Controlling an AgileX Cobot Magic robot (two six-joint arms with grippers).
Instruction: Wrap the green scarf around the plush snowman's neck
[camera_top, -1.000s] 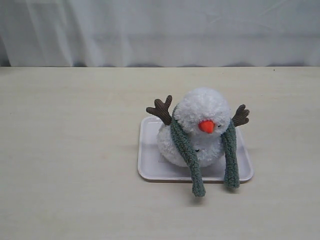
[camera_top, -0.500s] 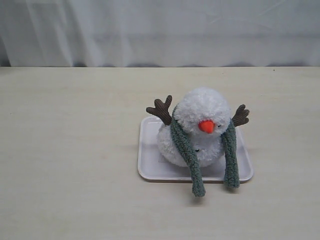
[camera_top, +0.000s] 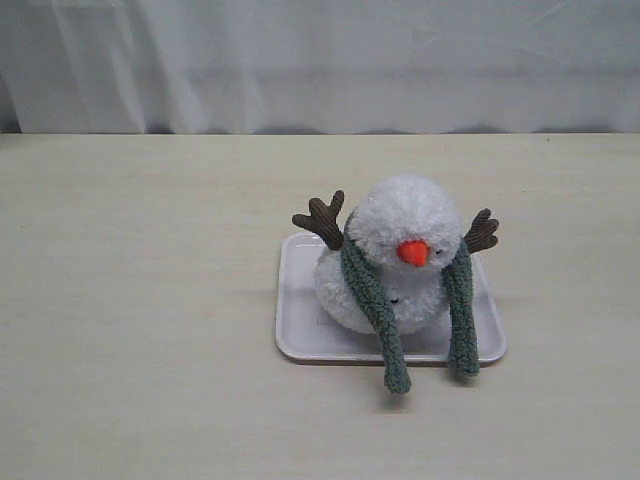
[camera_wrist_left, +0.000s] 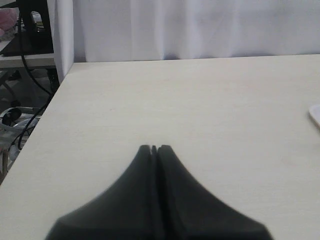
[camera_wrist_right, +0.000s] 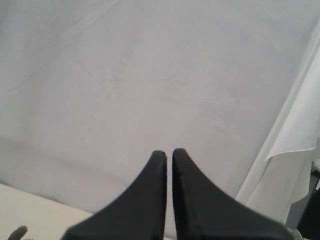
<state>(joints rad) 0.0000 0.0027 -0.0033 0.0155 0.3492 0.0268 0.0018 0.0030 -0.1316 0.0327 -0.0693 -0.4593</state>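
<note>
You have one plush snowman (camera_top: 405, 225), one green scarf (camera_top: 375, 300) and one white tray (camera_top: 295, 335). Count two brown twig arms (camera_top: 322, 218), at ten and two o'clock of its head.
</note>
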